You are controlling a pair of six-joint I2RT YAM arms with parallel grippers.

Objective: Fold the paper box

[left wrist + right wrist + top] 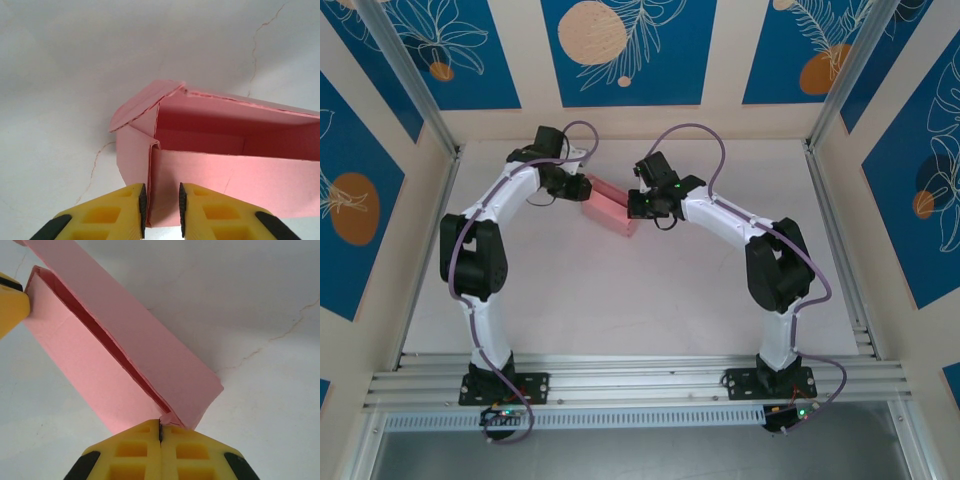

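The pink paper box [608, 203] lies at the back middle of the table, between my two grippers. It is a long half-formed box with its top gaping [240, 170]. My left gripper [161, 210] straddles the box's near corner. Its jaws stand a narrow gap apart, the left pad [142, 207] against the folded corner edge. From above, that gripper [578, 188] sits at the box's left end. My right gripper [160, 426] is shut on a small flap at the other end of the box [100, 360]; from above it [638, 205] is at the box's right end.
The white table [620, 300] runs wide in front of the box and bears thin cracks [95, 165]. Aluminium posts [835, 100] and side rails [840, 260] frame it, with patterned walls behind. A yellow left fingertip [10, 300] shows beside the box's far end.
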